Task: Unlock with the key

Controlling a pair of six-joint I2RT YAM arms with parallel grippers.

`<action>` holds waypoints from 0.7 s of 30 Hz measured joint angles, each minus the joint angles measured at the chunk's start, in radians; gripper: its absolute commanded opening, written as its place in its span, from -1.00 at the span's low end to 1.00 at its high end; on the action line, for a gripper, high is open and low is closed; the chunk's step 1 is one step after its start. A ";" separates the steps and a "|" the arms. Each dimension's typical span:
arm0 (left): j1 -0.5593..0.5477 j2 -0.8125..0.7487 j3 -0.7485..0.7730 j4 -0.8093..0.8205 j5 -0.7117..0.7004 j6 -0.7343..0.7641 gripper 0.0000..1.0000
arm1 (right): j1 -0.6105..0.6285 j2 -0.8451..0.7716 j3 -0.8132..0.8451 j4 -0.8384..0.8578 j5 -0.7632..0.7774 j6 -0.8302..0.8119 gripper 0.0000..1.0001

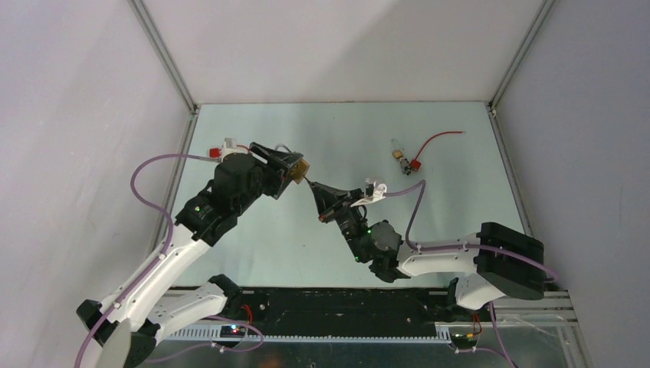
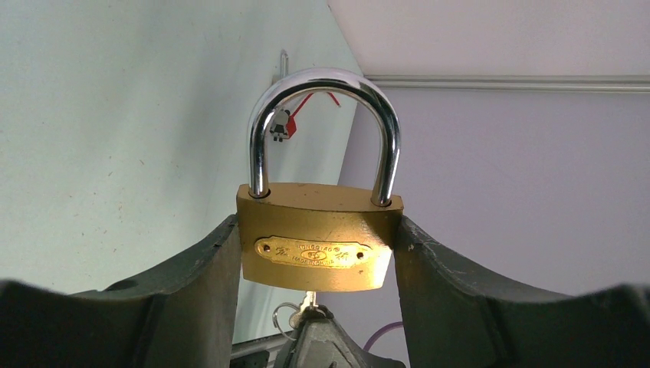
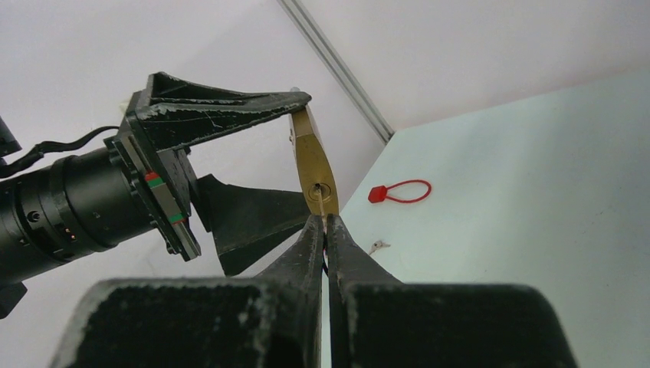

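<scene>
The left gripper [image 1: 293,170] clamps the brass padlock [image 2: 318,245] by its two sides above the table [image 1: 345,126], and both legs of the shackle [image 2: 326,84] sit in the body. The right gripper [image 3: 326,222] is pinched tight on the key [image 2: 309,299], whose blade enters the keyhole in the padlock's underside. A red tag [image 3: 398,192] lies on the table beyond.
</scene>
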 measured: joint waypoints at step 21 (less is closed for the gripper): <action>0.002 0.003 0.013 0.019 -0.012 0.076 -1.00 | -0.064 -0.049 0.000 -0.121 -0.116 0.079 -1.00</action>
